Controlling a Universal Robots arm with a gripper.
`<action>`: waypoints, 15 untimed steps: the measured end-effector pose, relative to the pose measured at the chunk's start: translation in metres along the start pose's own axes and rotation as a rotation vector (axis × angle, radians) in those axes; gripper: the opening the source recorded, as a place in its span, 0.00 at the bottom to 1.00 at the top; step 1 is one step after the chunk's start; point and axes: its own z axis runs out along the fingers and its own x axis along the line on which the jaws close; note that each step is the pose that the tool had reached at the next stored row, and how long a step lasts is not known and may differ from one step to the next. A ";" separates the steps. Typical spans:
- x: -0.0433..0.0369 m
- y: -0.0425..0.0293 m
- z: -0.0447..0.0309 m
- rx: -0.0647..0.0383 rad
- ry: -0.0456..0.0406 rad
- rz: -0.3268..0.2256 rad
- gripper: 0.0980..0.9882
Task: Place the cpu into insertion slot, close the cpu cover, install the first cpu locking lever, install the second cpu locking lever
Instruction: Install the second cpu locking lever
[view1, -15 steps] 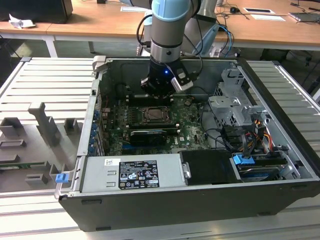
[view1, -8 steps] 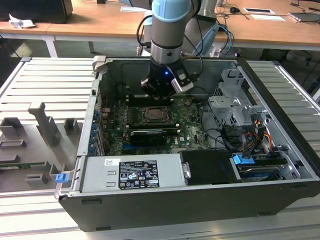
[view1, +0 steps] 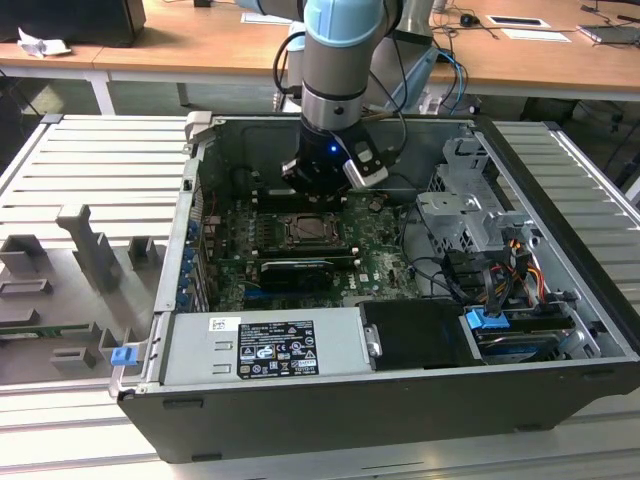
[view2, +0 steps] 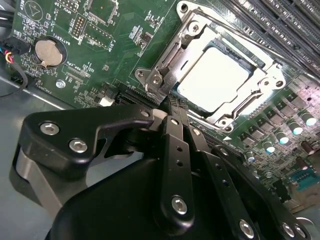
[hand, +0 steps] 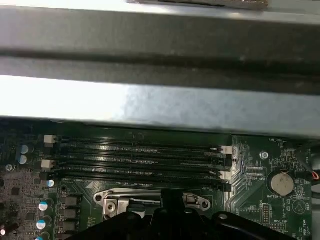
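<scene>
In the exterior view, the arm reaches down into an open computer case (view1: 400, 300) lying on a ribbed metal counter (view1: 90, 170). The gripper (view1: 318, 185) hangs low over the far edge of the insertion slot (view1: 303, 229), which sits mid-motherboard, with a long black card (view1: 297, 272) just nearer the camera.

In the second wrist view, the cpu (view2: 214, 76) lies flat in the insertion slot (view2: 256, 62), its pale metal top bright with glare. The cpu cover (view2: 172, 52) lies down around it as a silvery frame. The gripper (view2: 172, 107) is drawn fully together, its black fingers (view2: 176, 125) meeting at a narrow tip with nothing between them. That tip sits at the corner of the frame, by the hinge and lever hardware (view2: 155, 82); whether it touches the metal I cannot tell. A coin battery (view2: 46, 52) sits well apart.

In the first wrist view, the memory slots (hand: 135, 160) run across the board, with the frame's edge (hand: 150, 197) just beyond the gripper body.

The risk, as I judge it: pressing with the tip off the lever could make it slip onto the board's small components, or load the cover unevenly and stress the chip beneath.
</scene>
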 end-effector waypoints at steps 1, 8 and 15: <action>0.0000 -0.0007 -0.0001 0.000 0.0000 0.000 0.01; 0.0002 -0.0029 -0.0038 0.000 -0.0001 0.000 0.01; 0.0001 -0.0036 -0.0196 0.000 -0.0001 0.000 0.01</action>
